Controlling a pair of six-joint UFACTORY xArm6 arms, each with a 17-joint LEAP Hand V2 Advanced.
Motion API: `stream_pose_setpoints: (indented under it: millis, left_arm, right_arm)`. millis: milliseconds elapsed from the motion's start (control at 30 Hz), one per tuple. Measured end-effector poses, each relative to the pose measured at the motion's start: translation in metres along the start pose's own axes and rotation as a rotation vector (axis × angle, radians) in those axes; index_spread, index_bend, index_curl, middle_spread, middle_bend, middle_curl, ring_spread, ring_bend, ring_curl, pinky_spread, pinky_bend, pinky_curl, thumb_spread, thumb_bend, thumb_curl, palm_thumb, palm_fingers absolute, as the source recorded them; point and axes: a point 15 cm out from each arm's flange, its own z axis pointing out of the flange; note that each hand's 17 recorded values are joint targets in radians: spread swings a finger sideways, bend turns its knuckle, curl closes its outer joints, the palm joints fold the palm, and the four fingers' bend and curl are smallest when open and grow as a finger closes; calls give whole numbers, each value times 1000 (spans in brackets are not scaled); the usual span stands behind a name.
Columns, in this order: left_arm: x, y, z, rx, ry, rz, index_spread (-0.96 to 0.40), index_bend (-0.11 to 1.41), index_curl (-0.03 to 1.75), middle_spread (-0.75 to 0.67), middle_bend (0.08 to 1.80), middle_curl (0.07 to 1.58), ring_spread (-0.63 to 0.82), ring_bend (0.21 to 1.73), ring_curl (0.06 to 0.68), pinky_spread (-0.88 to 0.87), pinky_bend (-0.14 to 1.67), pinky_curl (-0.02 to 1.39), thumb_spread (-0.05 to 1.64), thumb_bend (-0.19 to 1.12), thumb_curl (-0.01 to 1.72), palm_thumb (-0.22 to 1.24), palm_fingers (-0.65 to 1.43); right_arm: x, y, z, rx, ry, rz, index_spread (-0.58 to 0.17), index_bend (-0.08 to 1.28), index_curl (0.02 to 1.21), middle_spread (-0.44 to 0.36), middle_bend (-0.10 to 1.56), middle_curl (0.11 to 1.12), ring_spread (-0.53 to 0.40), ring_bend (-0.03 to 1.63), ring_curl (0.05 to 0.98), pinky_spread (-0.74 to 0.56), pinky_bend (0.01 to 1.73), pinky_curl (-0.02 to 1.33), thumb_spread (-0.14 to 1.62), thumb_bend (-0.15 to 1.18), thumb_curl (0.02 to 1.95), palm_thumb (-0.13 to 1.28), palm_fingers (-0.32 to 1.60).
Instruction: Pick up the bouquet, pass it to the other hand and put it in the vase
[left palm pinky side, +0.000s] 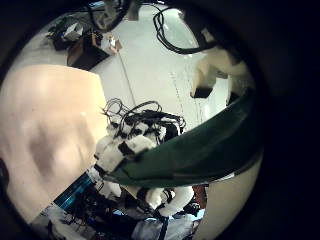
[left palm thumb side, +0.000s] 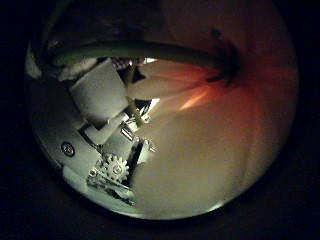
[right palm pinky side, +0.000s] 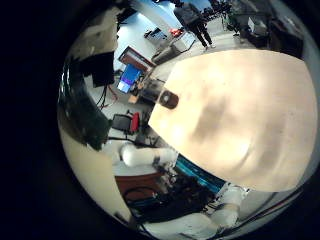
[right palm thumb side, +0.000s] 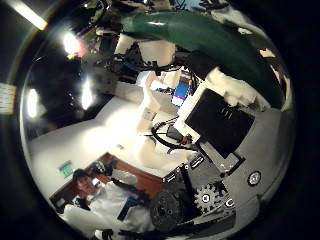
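A: Green stem (left palm pinky side: 205, 150) lies right against the left hand's (left palm thumb side: 110, 120) palm, fingers curled round it; the table (right palm pinky side: 235, 105) sits far below.

B: Handed over yet?

A: Seemingly mid-pass. The right hand (right palm thumb side: 215, 120) also has it close, grip unclear. One bouquet, one dark vase (right palm pinky side: 168, 100) on the table, still empty.

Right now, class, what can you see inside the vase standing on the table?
Nothing rises from the vase on the table; only its dark opening shows. The inside is in shadow, so its bottom cannot be seen. The bouquet is elsewhere, close in the left palm views.
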Motion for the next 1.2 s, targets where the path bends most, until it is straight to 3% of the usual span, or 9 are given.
stream_pose_setpoints:
  millis: [133,167,200,267,333,533,700,1033,1200]
  left_arm:
    - [5,-1,-12,52,-16,28,-458,774,465,-433,1128,792,-412,1424,530,-429,1442,516,1010,98,530,900,1194]
    - [8,0,-13,56,-24,43,-478,803,488,-439,1146,802,-412,1444,539,-432,1457,528,1014,97,541,910,1174]
    - [12,0,-15,63,-34,59,-494,831,511,-447,1162,811,-412,1458,547,-435,1470,540,1016,95,553,918,1156]
    - [21,0,-25,87,-67,93,-522,866,553,-455,1189,827,-408,1481,559,-440,1498,562,1027,93,574,932,1126]
    - [29,0,-32,106,-97,126,-546,888,592,-460,1209,839,-405,1502,571,-442,1513,581,1035,88,593,943,1101]
    - [59,-1,-72,208,-218,222,-595,894,699,-468,1246,861,-398,1535,587,-442,1533,623,1050,61,639,953,1064]
    - [76,4,-106,310,-290,272,-627,871,787,-471,1255,871,-394,1546,592,-441,1532,649,1058,43,674,964,1048]
    - [104,41,-187,518,-446,350,-674,783,948,-471,1258,879,-391,1549,594,-441,1515,689,1068,5,724,976,1048]
    - [101,60,-211,549,-483,341,-694,736,1020,-470,1255,879,-391,1547,593,-441,1503,705,1072,-6,741,980,1052]
  right_arm:
    - [14,9,8,9,-31,80,-235,1029,751,-123,1266,656,-190,1369,578,-347,1135,722,826,-52,1052,989,1051]
    - [16,10,9,13,-34,92,-252,856,729,-126,1170,630,-202,1344,571,-409,1152,712,846,-50,989,946,867]
    - [16,10,9,17,-32,95,-252,856,729,-126,1170,630,-202,1344,571,-409,1152,712,846,-50,989,946,867]
    - [20,8,7,32,-21,110,-292,610,663,-139,1011,583,-218,1308,547,-449,1197,690,863,-42,909,912,576]
    - [19,8,6,34,-20,113,-317,549,629,-135,940,559,-214,1259,529,-370,1125,692,876,-39,862,894,355]
    - [19,5,6,37,-23,116,-352,460,538,-96,758,477,-141,1091,445,-101,996,635,903,-39,764,846,67]
    - [11,-6,6,65,-92,158,-363,359,453,-33,610,403,-25,935,352,173,901,545,922,-28,689,831,4]
    - [17,-9,8,66,-113,188,-370,244,395,23,459,347,120,772,277,367,775,444,951,-29,613,796,6]
    - [20,-11,7,66,-113,194,-372,191,377,50,383,328,172,704,248,427,747,406,962,-33,582,758,16]
